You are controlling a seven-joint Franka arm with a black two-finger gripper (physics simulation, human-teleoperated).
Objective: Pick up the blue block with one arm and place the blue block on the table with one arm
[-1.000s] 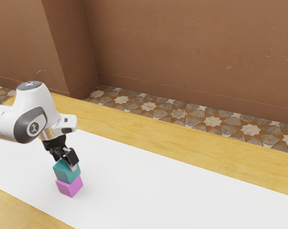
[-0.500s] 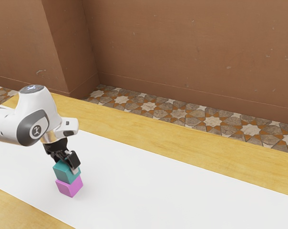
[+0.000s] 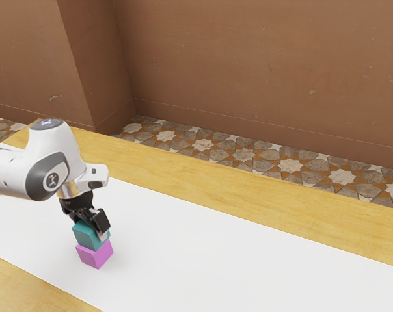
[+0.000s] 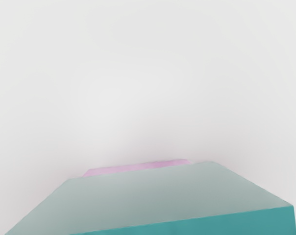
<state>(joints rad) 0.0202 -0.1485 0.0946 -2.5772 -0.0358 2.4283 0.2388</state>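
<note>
The blue block (image 3: 87,236), teal in shade, sat squarely atop the pink block (image 3: 94,255) on the white strip (image 3: 216,253). The end effector (image 3: 93,228) stood spread over the upper one. Beyond lay the desk's (image 3: 248,186) yellow wood, patterned floor tiles (image 3: 268,155), then a brown wall (image 3: 248,58).

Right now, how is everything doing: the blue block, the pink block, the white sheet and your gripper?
Blue block: stacked on the pink block, not down on the table.
Pink block: under the blue one, resting on the white sheet.
White sheet: spread flat over the wooden table.
Gripper: lowered to the blue block.
</note>
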